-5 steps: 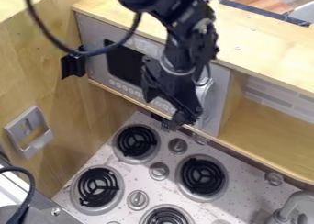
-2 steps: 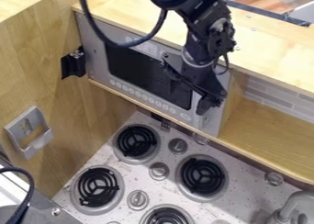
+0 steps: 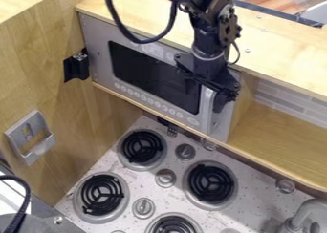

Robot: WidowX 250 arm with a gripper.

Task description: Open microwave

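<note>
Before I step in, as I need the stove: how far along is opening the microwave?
Done: the pincer is at the microwave's handle. In hand: apparently getting a hold there, though I can't tell if it grips. Left: the pull, since the door sits shut.

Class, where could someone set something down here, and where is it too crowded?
Bare room: the pale wooden counter between the black robot arm and dark strip, and the wooden shelf floor beside the silver microwave. Crowded: the speckled stovetop, packed with black coil burners and round knobs.
</note>
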